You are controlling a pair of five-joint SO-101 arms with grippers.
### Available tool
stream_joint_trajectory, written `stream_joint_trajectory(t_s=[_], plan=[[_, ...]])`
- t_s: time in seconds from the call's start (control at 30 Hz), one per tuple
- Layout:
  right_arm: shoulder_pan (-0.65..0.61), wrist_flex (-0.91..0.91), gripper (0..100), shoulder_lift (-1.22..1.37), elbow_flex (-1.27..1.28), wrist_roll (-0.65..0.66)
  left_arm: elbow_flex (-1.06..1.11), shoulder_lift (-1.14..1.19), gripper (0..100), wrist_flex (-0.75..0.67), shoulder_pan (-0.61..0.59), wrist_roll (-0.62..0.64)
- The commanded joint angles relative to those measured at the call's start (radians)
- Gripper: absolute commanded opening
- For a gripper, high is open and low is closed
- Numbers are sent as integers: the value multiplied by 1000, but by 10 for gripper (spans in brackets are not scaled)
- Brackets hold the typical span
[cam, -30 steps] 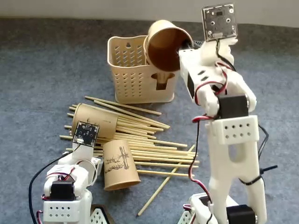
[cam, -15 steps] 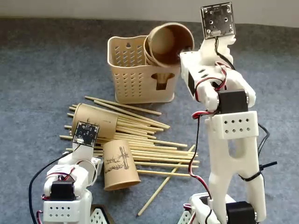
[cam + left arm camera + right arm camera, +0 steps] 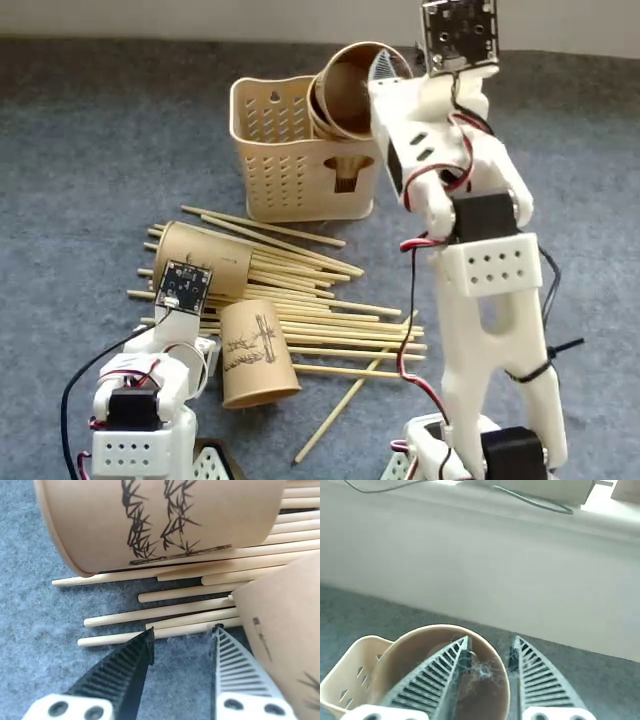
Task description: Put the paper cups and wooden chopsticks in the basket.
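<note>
Right gripper [image 3: 491, 642] is up over the basket [image 3: 285, 170], fingers apart. The rim of the paper cup [image 3: 345, 95] runs between them, one finger inside the mouth and one outside, and I'm not pinching it. The cup sits tilted in the basket's top corner, mouth angled up and out, leaning on the wall rather than dropped down flat.

That's my worry. The inner finger looks close to the cup wall. If I pull away on a slant it could hook the rim and drag the cup out, or tip it over the side onto the grey carpet [image 3: 100, 150]. A cup perched this high also blocks the opening, so whatever goes in next may jam against it or knock it loose.

Down low, my left gripper [image 3: 182, 629] hangs with fingers spread over the ends of the wooden chopsticks [image 3: 150, 615], gripping nothing. A printed cup [image 3: 160, 520] lies on its side across the sticks just beyond. A second cup [image 3: 280, 630] lies right beside my pale finger.

The risk here is that closing or sliding sideways nudges that near cup and sets it rolling. The sticks are thin and lie flat on the pile, so a shallow pinch may catch one end and scatter the rest.
</note>
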Motion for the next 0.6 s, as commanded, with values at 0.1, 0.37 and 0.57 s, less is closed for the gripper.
stream_joint_trajectory(t_s=[0.1,0.37,0.57], plan=[[-22,-170,135,139,-28,-5,21,-8,189,8,12,-2],[-27,-219,135,208,-28,-8,21,-10,189,8,12,-2],[-27,-216,135,162,-25,-5,21,-10,189,8,12,-2]])
